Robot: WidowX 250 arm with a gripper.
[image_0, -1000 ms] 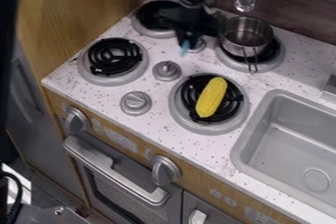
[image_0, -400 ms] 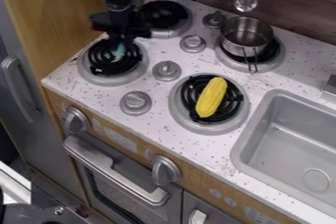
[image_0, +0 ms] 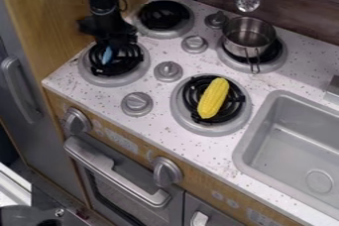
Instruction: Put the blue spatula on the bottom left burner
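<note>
White speckled countertop (image_0: 159, 127) carries the bottom left burner, a black coil in a round grey ring (image_0: 114, 82). Above it, the black two-finger gripper (image_0: 111, 40) pinches the blue spatula (image_0: 106, 55). Both have shifted leftward from mid-counter; alignment appears adequate, so lowering and release should follow.

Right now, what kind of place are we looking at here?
Probably a toy or play kitchen: there's a stovetop with coil burners, a small metal pot, a sink beside them, and an oven door below.
</note>
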